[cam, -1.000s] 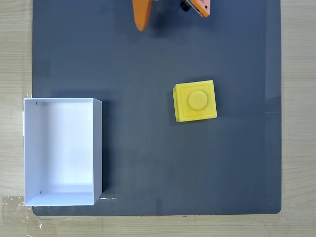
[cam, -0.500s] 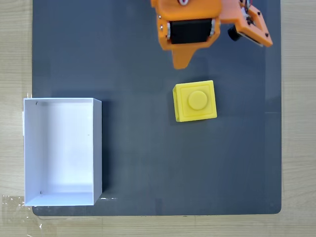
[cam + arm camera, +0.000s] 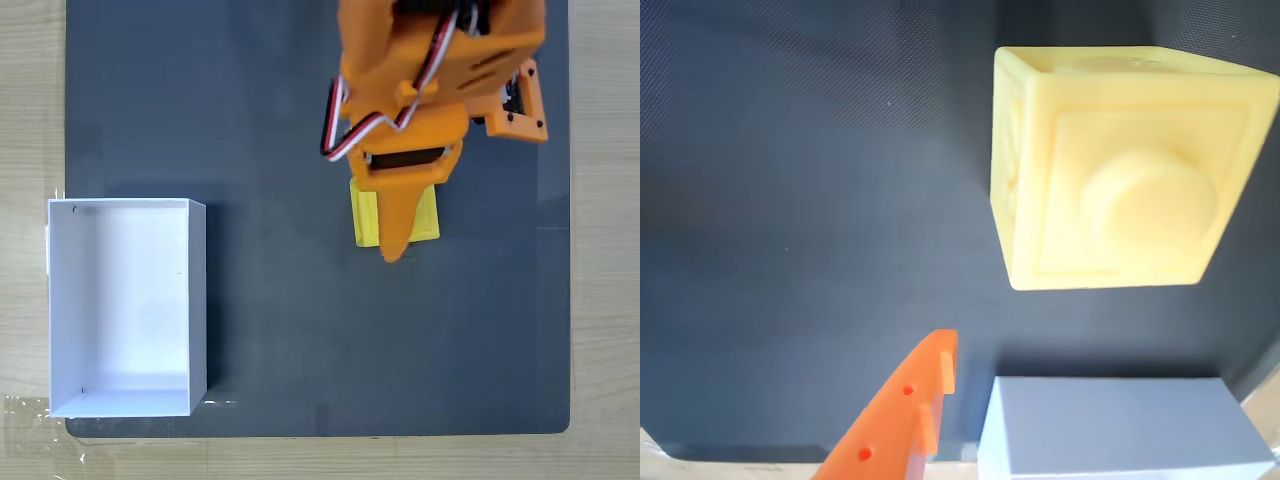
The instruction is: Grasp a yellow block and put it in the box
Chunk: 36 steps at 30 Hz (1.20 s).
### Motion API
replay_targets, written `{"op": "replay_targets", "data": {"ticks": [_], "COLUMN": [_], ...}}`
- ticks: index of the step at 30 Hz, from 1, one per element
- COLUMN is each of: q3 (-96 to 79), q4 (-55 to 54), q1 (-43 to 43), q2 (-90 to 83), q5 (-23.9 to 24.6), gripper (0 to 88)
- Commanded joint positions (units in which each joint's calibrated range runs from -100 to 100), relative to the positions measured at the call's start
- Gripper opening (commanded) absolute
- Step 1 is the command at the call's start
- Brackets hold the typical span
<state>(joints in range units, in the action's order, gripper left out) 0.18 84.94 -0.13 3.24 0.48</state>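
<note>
Seen from above in the fixed view, the yellow block (image 3: 364, 215) lies on the dark mat right of centre, mostly covered by my orange arm. My gripper (image 3: 455, 195) hangs over it, open: one long finger (image 3: 396, 235) crosses the block's top and the wrist camera's mount sticks out to the upper right. In the wrist view the block (image 3: 1120, 170) is close, stud facing the camera, with one orange finger (image 3: 902, 420) below and to its left, apart from it. The white box (image 3: 125, 300) stands open-topped at the mat's left edge; its wall (image 3: 1120, 430) also appears at the bottom of the wrist view.
A dark grey mat (image 3: 250, 100) covers most of a light wooden table (image 3: 30, 100). The mat between block and box carries nothing. Some clear tape (image 3: 25, 420) sits by the box's lower left corner.
The arm has come down from the picture's top edge and now covers the block, where a second ago only its fingertips showed. Block and box have not moved.
</note>
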Motion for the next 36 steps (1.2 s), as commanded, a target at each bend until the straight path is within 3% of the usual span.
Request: {"op": "replay_targets", "data": {"ticks": [1, 16, 26, 36], "q3": [2.3, 2.6, 2.4, 7.4], "q4": [0.1, -10.5, -13.1, -13.8], "q1": [-1.8, -4.7, -4.2, -2.7], "q2": [2.2, 17.3, 18.3, 10.6], "q5": [-0.2, -0.1, 0.0, 0.0], "gripper": [55.5, 55.0, 25.8, 22.3]}}
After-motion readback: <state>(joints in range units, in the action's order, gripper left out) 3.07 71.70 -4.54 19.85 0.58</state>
